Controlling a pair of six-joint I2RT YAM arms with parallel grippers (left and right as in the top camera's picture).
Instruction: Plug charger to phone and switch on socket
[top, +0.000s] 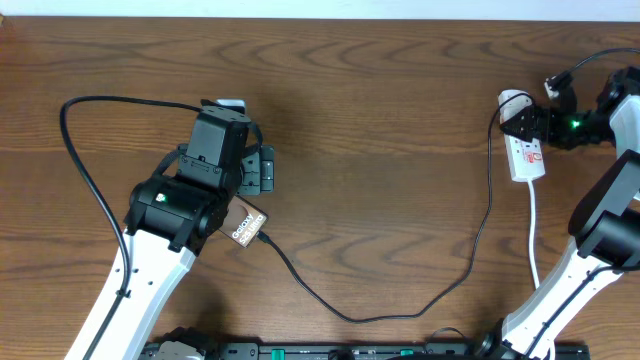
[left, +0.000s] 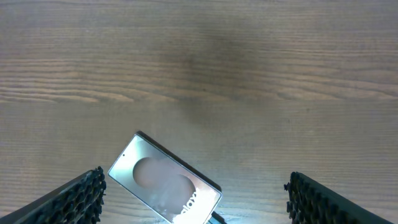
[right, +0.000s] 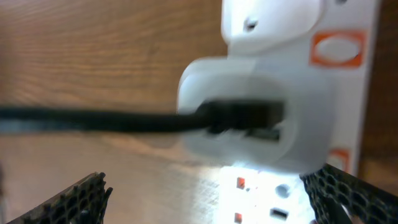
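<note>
The phone lies flat on the table, brown with white lettering, partly under my left arm. In the left wrist view the phone lies tilted between and below the fingers of my open left gripper, which touches nothing. The charger cable runs from the phone's end across the table to a white adapter in the socket. Its plug tip sits at the phone's end. My right gripper is open and hovers over the top of the socket, by a red switch.
The left gripper also shows in the overhead view. A thick black robot cable loops at the left. The socket's white lead trails toward the front right, beside the right arm's base.
</note>
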